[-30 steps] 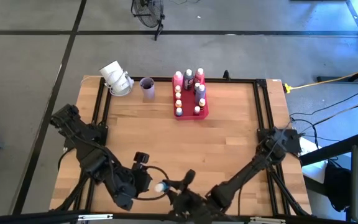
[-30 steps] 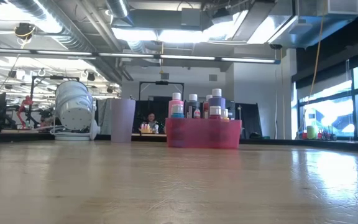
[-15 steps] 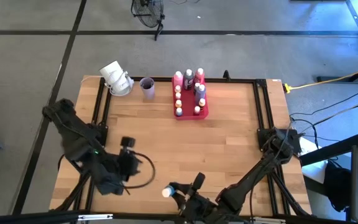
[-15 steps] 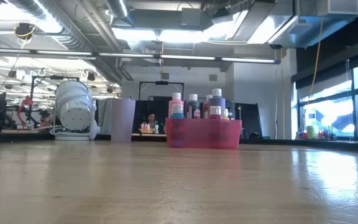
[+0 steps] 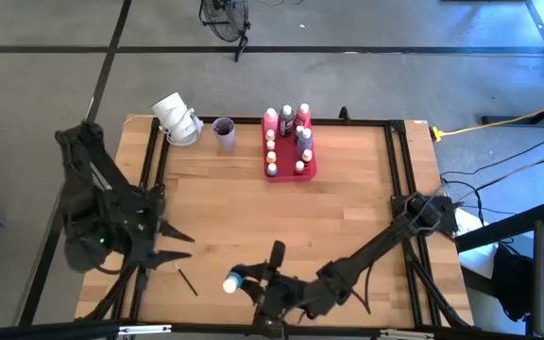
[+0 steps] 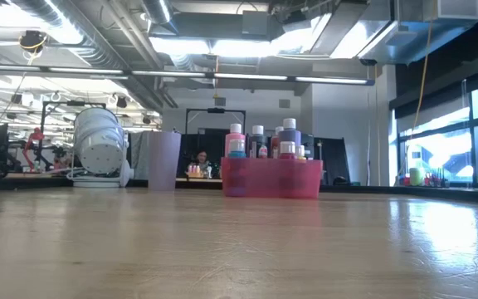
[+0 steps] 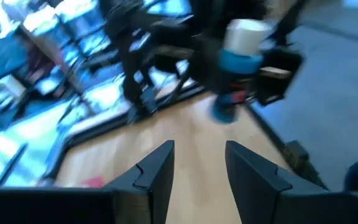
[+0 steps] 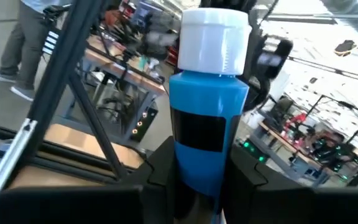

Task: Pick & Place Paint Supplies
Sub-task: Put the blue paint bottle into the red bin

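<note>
A blue paint bottle with a white cap is in my right gripper, near the table's near edge; the cap points toward the table's left. My left gripper is open at the table's left side, well left of the bottle, touching nothing. A thin dark paintbrush lies flat on the wood between them. In the left wrist view the bottle shows beyond the open fingers. Several more light-capped bottles stand in the pink-red tray at the far side. My right gripper is shut on the blue bottle's lower body, pinched between the two fingers. The fingers lie along the bottle, coming level from the table's right. The capped end sticks out past the fingertips, and the bottle is lifted clear of the table.
A lilac cup and a white round object sit at the far left corner. In the low view the tray with its bottles and the cup stand far off. Bare wood lies across the middle of the table.
My left gripper has drawn away from the blue bottle toward the table's left edge, leaving the bottle in my right gripper. My right gripper has carried the bottle a little toward the left. The paintbrush on the table now shows where the left arm had been.
</note>
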Motion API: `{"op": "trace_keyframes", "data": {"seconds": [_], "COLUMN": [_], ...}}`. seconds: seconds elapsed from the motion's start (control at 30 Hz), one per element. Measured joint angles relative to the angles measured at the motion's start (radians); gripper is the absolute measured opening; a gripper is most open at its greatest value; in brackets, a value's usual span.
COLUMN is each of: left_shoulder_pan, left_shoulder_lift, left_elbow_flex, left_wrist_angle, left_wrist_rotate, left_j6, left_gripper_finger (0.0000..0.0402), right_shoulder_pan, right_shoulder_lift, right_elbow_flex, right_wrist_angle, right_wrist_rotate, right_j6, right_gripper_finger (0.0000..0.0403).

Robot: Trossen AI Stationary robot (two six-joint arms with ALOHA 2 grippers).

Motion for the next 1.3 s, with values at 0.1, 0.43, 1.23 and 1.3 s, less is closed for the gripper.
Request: {"op": "trace_keyframes", "data": {"seconds": [0.1,0.43,1.23,1.3], "left_shoulder_pan": [0.029,0.23,0.454,0.454], "left_shoulder_lift": [-0.1,-0.493,-0.295,-0.3], "left_elbow_flex": [-0.235,-0.792,-0.944,-0.944], "left_wrist_angle": [0.317,0.935,1.335,1.341], "left_wrist_rotate": [0.111,0.605,0.753,0.715], "left_j6": [0.197,0.459,0.33,0.328], "left_gripper_finger": [0.0139,0.0139,0.0139,0.0139], "right_shoulder_pan": [-0.028,-0.073,-0.193,-0.192], "right_shoulder_lift": [0.0,0.0,0.002,0.002], "right_elbow_flex": [0.0,0.0,0.0,0.0], "right_wrist_angle": [0.011,-0.07,-0.227,-0.238], "right_wrist_rotate": [-0.025,-0.161,-0.385,-0.385], "right_j6": [-0.008,0.148,0.386,0.388], "right_gripper_finger": [0.0083,0.0083,0.0083,0.0083]}}
